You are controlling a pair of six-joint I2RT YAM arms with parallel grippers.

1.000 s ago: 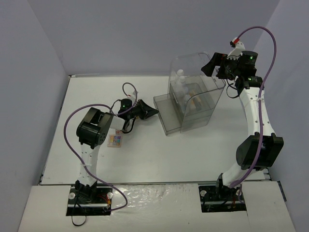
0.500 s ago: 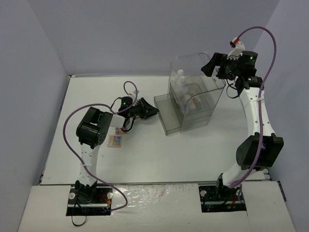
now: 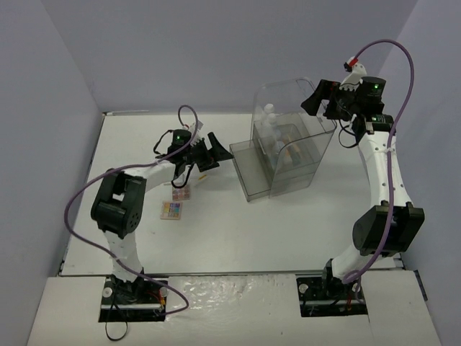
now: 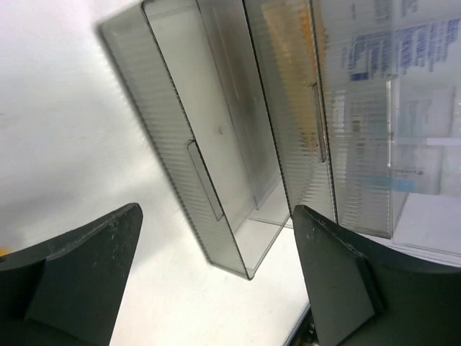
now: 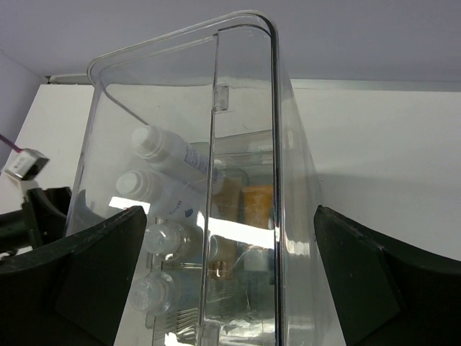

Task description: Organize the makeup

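The multicolour eyeshadow palette [image 3: 171,209] lies on the white table, left of centre, with a small pale flat item [image 3: 180,193] just behind it. White bottles [image 5: 162,173] and an orange tube [image 5: 257,198] stand inside the clear case [image 3: 292,137]. The case's empty drawer [image 3: 248,169] is pulled out to the left. My left gripper [image 3: 211,151] [image 4: 216,213] hangs open a little left of the drawer [image 4: 205,144], nothing between its fingers [image 4: 86,277]. My right gripper [image 3: 317,97] [image 5: 230,209] is open above the case's back right corner, straddling its top edge [image 5: 245,29] without touching.
Grey walls close in the table on the left, the back and the right. The left arm's elbow [image 3: 115,202] stands beside the palette. The cable of the left arm [image 3: 79,198] loops over the left side of the table.
My left gripper has opened and drawn back up and left, away from the drawer's front. Its elbow swung left. The right arm has barely moved.
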